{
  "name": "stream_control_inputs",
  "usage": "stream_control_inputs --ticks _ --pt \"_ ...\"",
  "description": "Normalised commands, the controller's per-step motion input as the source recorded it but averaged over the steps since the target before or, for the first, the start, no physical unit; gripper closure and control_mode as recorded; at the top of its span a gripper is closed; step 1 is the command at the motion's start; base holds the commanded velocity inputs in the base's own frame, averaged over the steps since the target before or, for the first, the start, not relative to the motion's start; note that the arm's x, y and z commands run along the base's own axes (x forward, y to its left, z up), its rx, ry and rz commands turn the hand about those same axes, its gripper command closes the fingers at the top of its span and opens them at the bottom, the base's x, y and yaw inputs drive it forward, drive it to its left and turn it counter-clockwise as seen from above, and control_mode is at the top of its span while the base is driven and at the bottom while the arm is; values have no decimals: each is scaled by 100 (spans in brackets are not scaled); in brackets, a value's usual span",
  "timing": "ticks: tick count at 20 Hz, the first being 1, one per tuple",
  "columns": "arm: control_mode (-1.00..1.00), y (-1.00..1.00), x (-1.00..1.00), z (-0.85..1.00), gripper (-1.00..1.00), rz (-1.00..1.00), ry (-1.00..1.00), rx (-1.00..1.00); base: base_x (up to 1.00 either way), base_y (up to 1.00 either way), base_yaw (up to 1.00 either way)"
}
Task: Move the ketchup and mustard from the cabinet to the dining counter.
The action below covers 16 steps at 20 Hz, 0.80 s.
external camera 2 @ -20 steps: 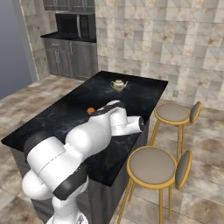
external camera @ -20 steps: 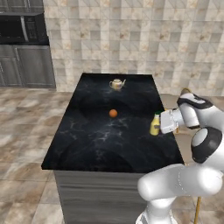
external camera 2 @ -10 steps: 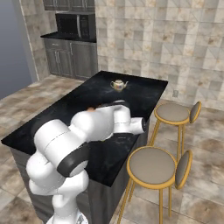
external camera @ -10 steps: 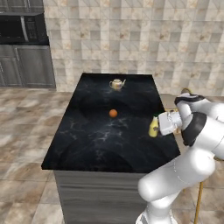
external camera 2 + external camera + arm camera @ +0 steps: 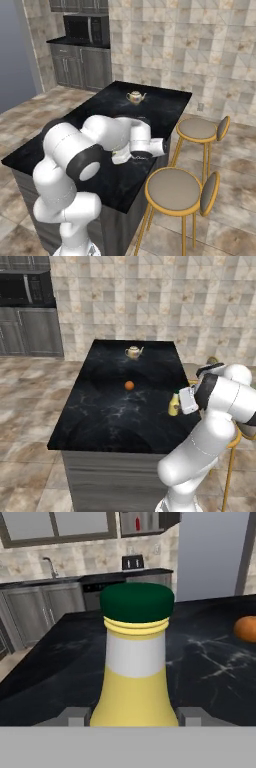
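mustard: yellow btl, green cap, upright, between the two fingertips in hand view; in left base view at the right edge of the counter top, tucked vs the white hand.
gripper: jaws part-closed, one on each side of the mustard body, so judged clamped on it; actual pad contact hidden by the btl.
mustard base: in left base view looks down on or just above the marble; can't tell if weight rests on it yet.
dining counter: black veined top, grey base; robot base parked at its near right corner, stools just beside.
ketchup: small red btl seen far off in hand view, inside an open dark wall unit above the back worktop; too small to confirm nozzle shape, judged to be the one.
cabinet: that same dark unit across the room, well apart from the island.
progress: mustard at destination, about half done once let go.
left to do: release mustard, back hand away w/o tipping it, drive to cabinet, fetch ketchup, bring it over.
other items: teapot at far end, orange ball mid-top; both apart from the mustard, not in the way.
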Motion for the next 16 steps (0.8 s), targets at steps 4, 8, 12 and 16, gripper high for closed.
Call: stream_control_inputs --ticks 4,8,12,16 --pt "-100 2 7 -17 100 4 -2 0 0 0 0" --pt "-100 0 2 -17 100 5 -3 0 0 0 0" --pt "-100 0 2 -19 100 5 -3 0 0 0 0" --pt "-100 0 1 -17 100 4 -4 0 0 0 0"
